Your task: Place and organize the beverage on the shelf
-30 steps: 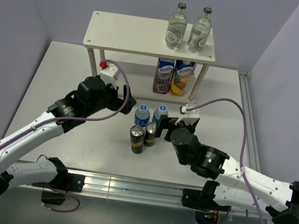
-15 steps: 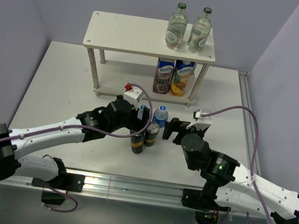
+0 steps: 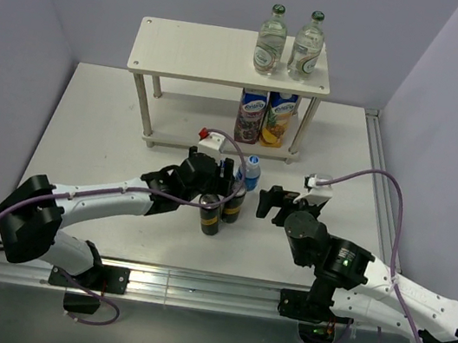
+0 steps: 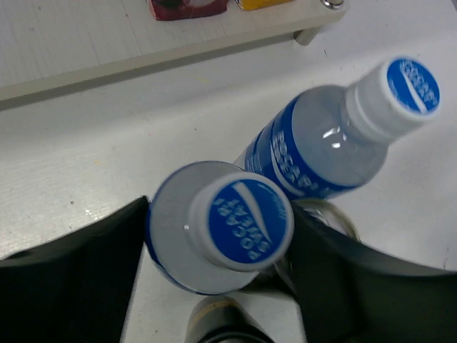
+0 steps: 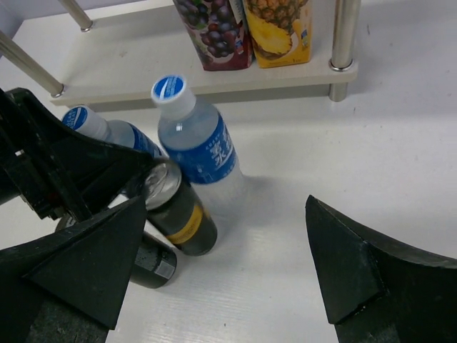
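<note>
My left gripper point(image 4: 220, 230) has both black fingers against the sides of a blue-labelled water bottle point(image 4: 241, 223) standing on the table; in the top view the left gripper point(image 3: 227, 179) covers it. The second water bottle point(image 3: 251, 173) stands just to its right, nudged a little aside. Two dark cans point(image 3: 210, 213) point(image 3: 232, 206) stand right in front of the bottles. My right gripper point(image 3: 280, 205) is open and holds nothing, a little to the right of this cluster. Two green-capped glass bottles point(image 3: 271, 39) point(image 3: 307, 44) stand on the right end of the shelf's top board point(image 3: 196, 52).
Two juice cartons point(image 3: 251, 115) point(image 3: 279, 118) fill the right end of the shelf's lower board point(image 5: 285, 71). The shelf's metal legs point(image 5: 341, 39) stand close behind the bottles. Purple walls close in the table on the left, back and right.
My left arm has swung right and down over the cluster, and its jaws have closed in onto the left water bottle. My right gripper has drawn back to the right, away from the cans.
</note>
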